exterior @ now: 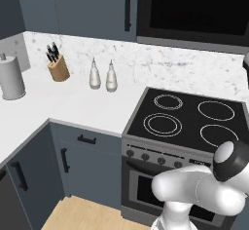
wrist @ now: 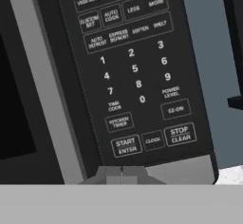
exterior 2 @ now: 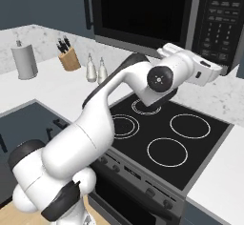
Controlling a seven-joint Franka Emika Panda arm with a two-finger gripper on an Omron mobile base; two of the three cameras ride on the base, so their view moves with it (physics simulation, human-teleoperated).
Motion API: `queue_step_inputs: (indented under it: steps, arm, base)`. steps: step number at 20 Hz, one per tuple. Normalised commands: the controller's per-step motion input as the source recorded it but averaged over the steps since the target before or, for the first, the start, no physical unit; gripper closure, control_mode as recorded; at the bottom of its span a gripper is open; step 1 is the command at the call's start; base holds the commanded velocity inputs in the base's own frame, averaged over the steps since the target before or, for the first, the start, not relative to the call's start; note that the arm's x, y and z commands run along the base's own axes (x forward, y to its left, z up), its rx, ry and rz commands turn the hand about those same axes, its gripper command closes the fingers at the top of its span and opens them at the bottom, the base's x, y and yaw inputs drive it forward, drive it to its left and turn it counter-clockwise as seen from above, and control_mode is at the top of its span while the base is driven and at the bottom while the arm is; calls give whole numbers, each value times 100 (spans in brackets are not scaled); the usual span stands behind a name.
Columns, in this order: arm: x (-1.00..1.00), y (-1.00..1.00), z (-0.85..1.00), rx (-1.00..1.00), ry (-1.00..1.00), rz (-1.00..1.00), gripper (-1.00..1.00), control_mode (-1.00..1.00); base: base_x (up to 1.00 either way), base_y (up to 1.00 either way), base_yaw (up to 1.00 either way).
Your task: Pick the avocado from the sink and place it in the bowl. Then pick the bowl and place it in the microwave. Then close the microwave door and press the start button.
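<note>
Nearest me, the white arm rises from the base and bends up over the black glass cooktop (exterior 2: 167, 133) with its four ringed burners, set in a grey range with a row of knobs along the front. Following the arm outward in the right base view, I see its wrist stretched toward the upper right, and the tool (exterior 2: 215, 72) sits just in front of the lower part of the black keypad panel (exterior 2: 220, 21). I read its two tips as drawn together with nothing between them. In the hand view those tips (wrist: 122, 173) show as one joined grey block at the bottom, right under the START ENTER key (wrist: 126, 145), with the CLOCK and STOP CLEAR keys beside it to the right and the number pad above.

The wide built-in black microwave (exterior 2: 157, 14) hangs above the cooktop, and its large flat glossy black microwave door (exterior 2: 143, 10) lies flush with the front, closed, its dark window hiding the inside. I cannot tell where the bowl or the avocado is.

Farther off to the left, the white countertop (exterior: 73, 102) carries two white tapered bottles (exterior: 103, 75), a tan wooden knife block (exterior: 58, 69) with dark handles, and a grey paper-towel roll (exterior: 10, 78) on a stand, all against the speckled backsplash under blue-grey cabinets.
</note>
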Motion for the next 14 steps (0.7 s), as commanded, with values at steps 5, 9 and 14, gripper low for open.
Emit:
queue_step_inputs:
  steps: [5, 9, 14]
  arm:
    - [20, -3, 0, 0, 0, 2, 100, -100]
    - [17, -6, -1, 0, 0, 2, 100, -100]
    - [14, -10, -2, 0, 0, 2, 100, -100]
  base:
    - [0, 0, 0]
    - [0, 0, 0]
    - [0, 0, 0]
